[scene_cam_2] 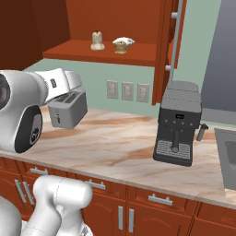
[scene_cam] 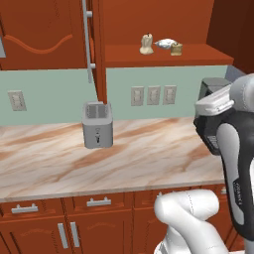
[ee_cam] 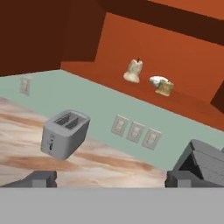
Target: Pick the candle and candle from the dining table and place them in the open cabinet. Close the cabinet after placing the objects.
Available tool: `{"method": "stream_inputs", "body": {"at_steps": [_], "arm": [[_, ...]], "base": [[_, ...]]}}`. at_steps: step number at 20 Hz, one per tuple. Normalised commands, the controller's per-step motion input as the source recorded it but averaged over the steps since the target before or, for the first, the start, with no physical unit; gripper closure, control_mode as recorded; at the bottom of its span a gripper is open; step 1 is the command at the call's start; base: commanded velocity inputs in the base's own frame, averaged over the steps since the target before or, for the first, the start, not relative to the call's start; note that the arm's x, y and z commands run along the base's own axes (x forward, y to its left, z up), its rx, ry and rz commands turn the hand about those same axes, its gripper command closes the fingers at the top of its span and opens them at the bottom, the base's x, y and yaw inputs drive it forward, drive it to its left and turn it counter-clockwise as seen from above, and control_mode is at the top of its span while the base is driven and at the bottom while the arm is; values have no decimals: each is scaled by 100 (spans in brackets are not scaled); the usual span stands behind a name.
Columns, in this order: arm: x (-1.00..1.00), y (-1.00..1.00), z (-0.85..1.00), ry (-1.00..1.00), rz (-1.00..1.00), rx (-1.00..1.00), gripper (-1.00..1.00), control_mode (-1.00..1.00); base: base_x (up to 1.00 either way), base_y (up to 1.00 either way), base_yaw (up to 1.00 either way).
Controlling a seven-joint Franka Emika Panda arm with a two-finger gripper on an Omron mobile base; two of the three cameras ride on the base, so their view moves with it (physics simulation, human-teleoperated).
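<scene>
Looking up at the reddish-brown wooden wall cabinet (scene_cam: 163,54), door (scene_cam: 94,44) hanging open; it is swinging light, the long silver bar handle (scene_cam: 88,39) the place to push. Sitting on its shelf are the pale cream knobby candle (scene_cam: 146,44) and the squat tan-yellow candle (scene_cam: 176,48), light and stiff, probably waxy-slick. The hand (ee_cam: 109,177) is hovering spread and empty.

We count two candles on the cabinet shelf: one pale cream candle (scene_cam: 146,44) (scene_cam_2: 96,41) (ee_cam: 134,71) and one tan candle (scene_cam: 176,48) (scene_cam_2: 120,46) (ee_cam: 165,88) at its three o'clock. One toaster (scene_cam: 97,125) (scene_cam_2: 67,109) (ee_cam: 64,133), one coffee machine (scene_cam_2: 178,122), three wall switches (scene_cam: 153,95) (scene_cam_2: 127,91) (ee_cam: 135,131) together.
</scene>
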Motion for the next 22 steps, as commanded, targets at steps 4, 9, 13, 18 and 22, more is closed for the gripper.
{"method": "stream_inputs", "body": {"at_steps": [4,9,13,18,22], "arm": [[-2,20,-30,15,1,-14,-100,-100],[-13,29,-46,3,6,-20,-100,-100],[-13,36,-24,-8,10,-29,-100,-100],[-2,47,-7,-12,9,-30,-100,-100],[0,44,0,-17,6,-25,-100,-100]], "base": [[0,0,0],[0,0,0],[0,0,0],[0,0,0],[0,0,0]]}}
